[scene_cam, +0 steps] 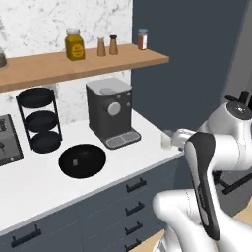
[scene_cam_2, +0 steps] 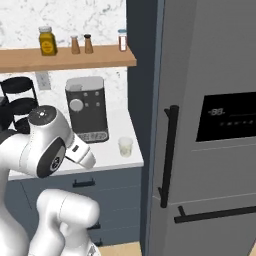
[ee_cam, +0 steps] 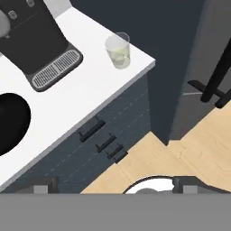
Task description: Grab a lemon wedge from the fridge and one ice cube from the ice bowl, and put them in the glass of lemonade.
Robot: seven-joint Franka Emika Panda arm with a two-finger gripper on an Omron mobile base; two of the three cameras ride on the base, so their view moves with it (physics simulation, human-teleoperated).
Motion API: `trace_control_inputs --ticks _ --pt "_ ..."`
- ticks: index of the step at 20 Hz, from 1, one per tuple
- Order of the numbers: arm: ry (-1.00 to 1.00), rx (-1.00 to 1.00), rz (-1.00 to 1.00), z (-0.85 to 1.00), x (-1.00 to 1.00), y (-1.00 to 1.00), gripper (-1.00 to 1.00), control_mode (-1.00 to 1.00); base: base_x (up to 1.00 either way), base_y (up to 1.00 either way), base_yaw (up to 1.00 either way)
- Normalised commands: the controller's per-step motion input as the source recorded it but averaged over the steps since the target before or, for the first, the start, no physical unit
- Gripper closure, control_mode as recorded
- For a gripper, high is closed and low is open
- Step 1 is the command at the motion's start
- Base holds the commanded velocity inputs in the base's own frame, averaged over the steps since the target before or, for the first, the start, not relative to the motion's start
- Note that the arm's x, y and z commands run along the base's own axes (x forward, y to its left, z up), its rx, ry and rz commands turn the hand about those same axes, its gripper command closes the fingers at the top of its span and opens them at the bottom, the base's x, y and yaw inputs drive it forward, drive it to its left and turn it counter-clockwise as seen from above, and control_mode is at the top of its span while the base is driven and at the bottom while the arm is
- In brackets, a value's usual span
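Observation:
The glass of lemonade (scene_cam: 166, 141) (scene_cam_2: 125, 146) (ee_cam: 118, 50) stands near the right corner of the white counter, upright. The black ice bowl (scene_cam: 93, 155) (ee_cam: 11, 126) lies left of it, with one pale ice cube (scene_cam: 75, 161) inside. The grey fridge (scene_cam_2: 210, 125) (ee_cam: 212, 67) stands to the right with its doors shut, so the lemon wedge is hidden. My gripper (ee_cam: 117, 185) hangs open and empty in front of the counter's edge, above the floor, looking down at the glass and the drawers.
A dark coffee machine (scene_cam: 110, 110) (scene_cam_2: 86, 107) stands to the left of the glass. A black tiered rack (scene_cam: 39, 120) and a toaster (scene_cam: 7, 140) sit at the left. A wooden shelf (scene_cam: 123, 56) with jars runs overhead. Drawer handles (ee_cam: 101, 140) jut from the cabinet front.

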Motion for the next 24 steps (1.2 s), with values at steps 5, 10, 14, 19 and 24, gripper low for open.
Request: trace_control_inputs --ticks 5,10,14,19,24 --pt "0.0 0.0 0.0 0.0 0.0 0.0 -1.0 1.0 -0.49 -0.49 -0.25" --pt "0.0 0.0 0.0 0.0 0.0 0.0 -1.0 1.0 0.42 -0.22 -0.3" --pt "0.0 0.0 0.0 0.0 0.0 0.0 -1.0 1.0 0.59 -0.33 -0.19" --pt "0.0 0.0 0.0 0.0 0.0 0.0 -1.0 1.0 0.4 -0.36 -0.39" --pt "0.0 0.0 0.0 0.0 0.0 0.0 -1.0 1.0 0.16 -0.07 -0.21"
